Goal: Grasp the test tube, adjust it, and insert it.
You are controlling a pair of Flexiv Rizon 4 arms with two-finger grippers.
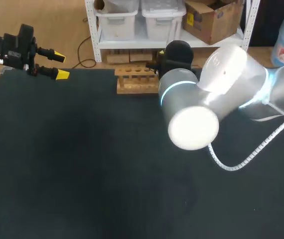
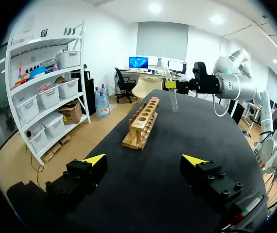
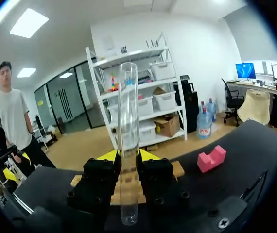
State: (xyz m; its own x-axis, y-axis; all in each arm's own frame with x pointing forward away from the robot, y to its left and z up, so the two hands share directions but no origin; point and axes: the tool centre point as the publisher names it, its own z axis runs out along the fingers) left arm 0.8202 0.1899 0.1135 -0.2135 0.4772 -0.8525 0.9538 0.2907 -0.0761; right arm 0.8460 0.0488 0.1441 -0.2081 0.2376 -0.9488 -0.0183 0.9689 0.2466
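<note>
So the black table [image 1: 82,174] had the wooden test tube rack [image 1: 137,79] sitting along its far edge, and I'll place everything off that rack. The right arm [image 1: 216,94] came in over the rack's right end, and it was bulky enough to hide that end from the head camera. The left gripper [image 1: 60,64] sat well off the rack's left end, fingers spread wide with nothing between them.

The right gripper [image 3: 128,155] was clamped on the glass test tube [image 3: 128,121], one yellow tip on each side. From the left wrist camera the tube hung roughly upright with a slight lean. It was up in the air just past the rack's far end, not over any hole yet. A small pink block [image 3: 211,158] sat on the table close to that same end.

My worries:
- With that lean, the tube's round bottom could land on the wood between holes, which could shove the rack or crack the glass.
- Smooth glass in a two-finger pinch could slide or swivel on contact.
- The block could get bumped if the arm swung low.
</note>
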